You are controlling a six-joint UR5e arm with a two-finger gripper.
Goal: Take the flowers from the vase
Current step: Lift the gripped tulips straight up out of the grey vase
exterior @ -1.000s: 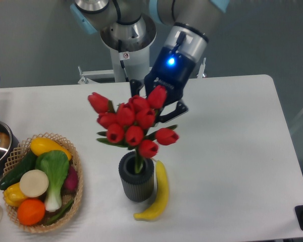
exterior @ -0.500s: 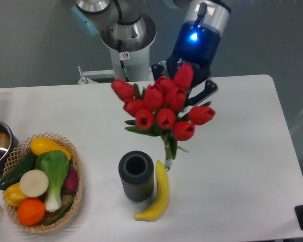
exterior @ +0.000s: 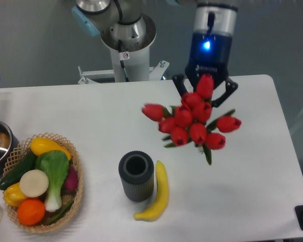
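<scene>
Now that the vase (exterior: 136, 176) stands empty beside the banana (exterior: 157, 192) (its dark mouth shows no stems), your pick looks done. The flowers (exterior: 194, 123) have swung right, up over the table (exterior: 252, 166), pinched in the gripper (exterior: 205, 92).

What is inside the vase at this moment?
Nothing visible: the vase shows a dark open mouth. Its bottom is in shadow. The flowers hang from the gripper up to its right.
</scene>
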